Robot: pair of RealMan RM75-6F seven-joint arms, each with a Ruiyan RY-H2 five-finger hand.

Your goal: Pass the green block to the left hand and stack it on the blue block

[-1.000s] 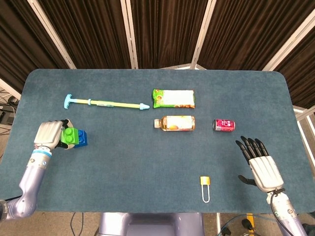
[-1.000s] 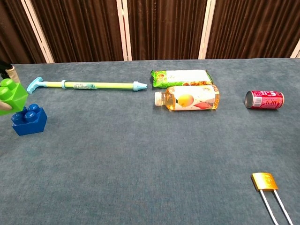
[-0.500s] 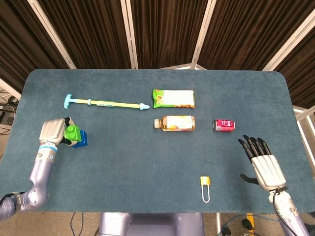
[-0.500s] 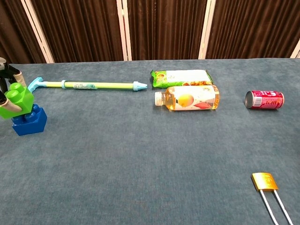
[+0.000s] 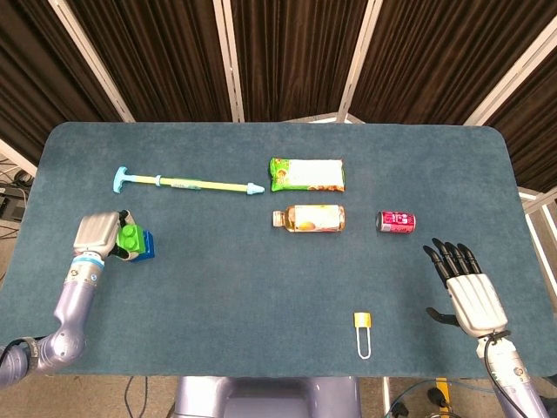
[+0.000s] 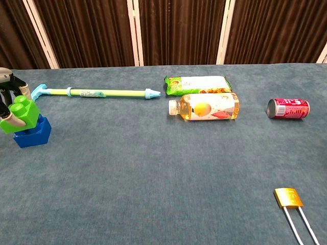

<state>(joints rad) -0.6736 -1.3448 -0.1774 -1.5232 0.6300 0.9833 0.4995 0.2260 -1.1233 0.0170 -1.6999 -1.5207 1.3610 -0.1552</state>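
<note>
My left hand [image 5: 96, 236] grips the green block [image 5: 127, 240] at the table's left side. The green block [image 6: 21, 113] sits tilted on top of the blue block [image 6: 32, 132], overhanging its left side, with fingers [image 6: 11, 92] still around it. In the head view the blue block [image 5: 145, 246] shows just right of the green one. My right hand [image 5: 465, 288] hovers open near the front right corner, fingers spread, holding nothing. The chest view does not show the right hand.
A long green and blue pump stick [image 5: 184, 183] lies behind the blocks. A snack packet [image 5: 306, 173], a juice bottle [image 5: 309, 218] and a red can [image 5: 396, 221] lie mid-table. A yellow padlock [image 5: 363, 330] lies near the front edge.
The left hand has carried the green block rightward and down onto the blue block. The right hand has stayed almost still.
</note>
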